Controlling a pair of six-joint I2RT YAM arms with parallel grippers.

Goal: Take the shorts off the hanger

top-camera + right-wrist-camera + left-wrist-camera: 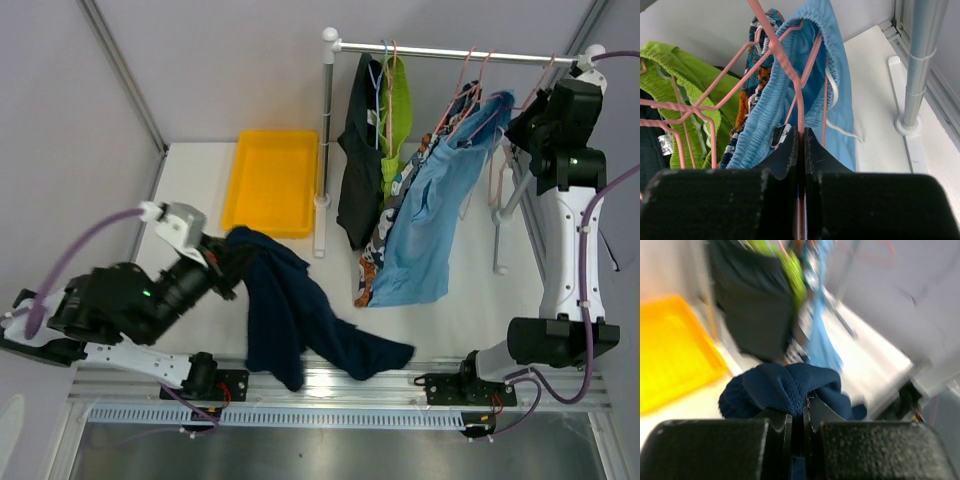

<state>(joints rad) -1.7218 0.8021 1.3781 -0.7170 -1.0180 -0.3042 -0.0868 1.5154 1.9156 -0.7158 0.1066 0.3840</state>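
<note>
The navy shorts (300, 325) were already off the rail (450, 52), hanging in the air high above the desk (470, 315) with 1 bunched end pinched between the tightly closed fingers of the left hand (799, 412), so the step in hand looked like setting that pair down. The right hand (801, 135) was clamped on the empty pink hanger (782, 62) beside the light blue shorts (825, 75) at the rail. Next, the left hand would likely need to let go of the navy pair, and the right to let go of the hanger.
</note>
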